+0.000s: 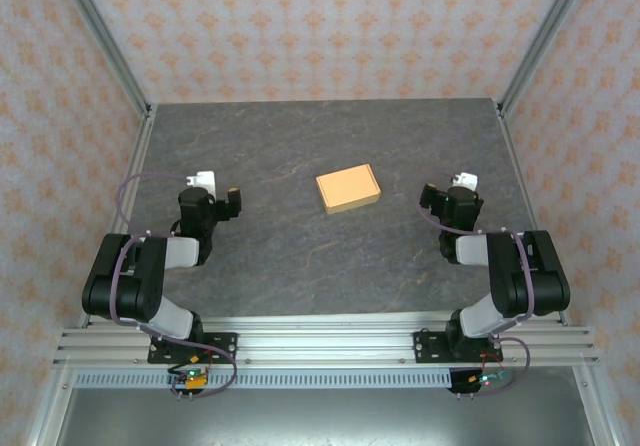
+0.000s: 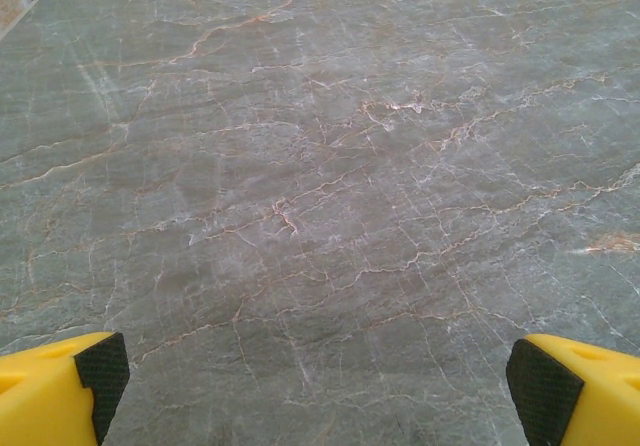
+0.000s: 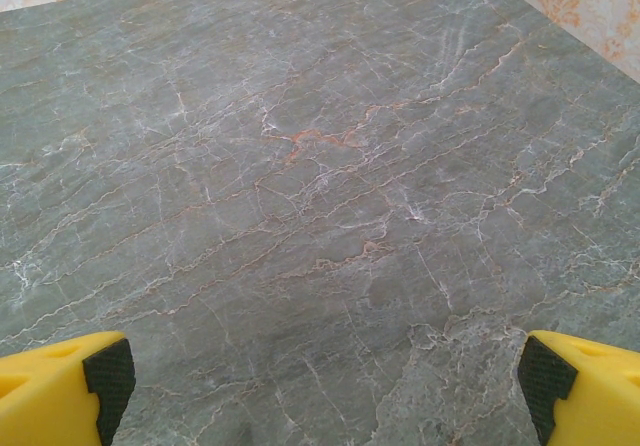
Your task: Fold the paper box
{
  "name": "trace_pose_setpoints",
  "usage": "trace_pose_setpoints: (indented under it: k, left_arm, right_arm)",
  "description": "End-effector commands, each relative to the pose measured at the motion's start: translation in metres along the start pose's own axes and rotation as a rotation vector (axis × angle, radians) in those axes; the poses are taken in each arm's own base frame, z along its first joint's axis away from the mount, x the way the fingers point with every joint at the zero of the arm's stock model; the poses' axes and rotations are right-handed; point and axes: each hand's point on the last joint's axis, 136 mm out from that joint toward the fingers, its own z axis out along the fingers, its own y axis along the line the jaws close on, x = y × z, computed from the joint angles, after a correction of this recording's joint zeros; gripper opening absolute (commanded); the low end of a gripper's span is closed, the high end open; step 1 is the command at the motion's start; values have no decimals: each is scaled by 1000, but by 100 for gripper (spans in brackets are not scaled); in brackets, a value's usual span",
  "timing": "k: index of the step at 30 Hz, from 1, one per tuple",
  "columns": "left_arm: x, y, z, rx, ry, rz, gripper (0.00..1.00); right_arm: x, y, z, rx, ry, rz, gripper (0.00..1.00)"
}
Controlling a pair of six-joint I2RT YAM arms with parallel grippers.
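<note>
The paper box [image 1: 348, 188] lies on the desk [image 1: 300, 266], right of the left end effector [image 2: 318, 376] and left of the right end effector [image 3: 325, 376], both wide open and empty, maybe because it looks folded.

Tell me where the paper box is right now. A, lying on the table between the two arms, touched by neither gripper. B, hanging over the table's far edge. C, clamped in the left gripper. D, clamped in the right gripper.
A: the paper box lies flat on the table between the arms, while the left gripper and the right gripper stand open over bare tabletop.
</note>
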Motion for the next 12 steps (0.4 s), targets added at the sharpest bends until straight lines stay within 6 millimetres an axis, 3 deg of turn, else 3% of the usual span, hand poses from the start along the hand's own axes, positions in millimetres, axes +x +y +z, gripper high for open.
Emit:
trace_pose_setpoints:
  k: [1,12]
  left_arm:
    - [-20,2,0,-22,-55,5,100]
    - [-20,2,0,-23,-56,4,100]
  right_arm:
    - [-15,2,2,7,-43,-5,99]
    - [-15,2,0,5,-50,-5,99]
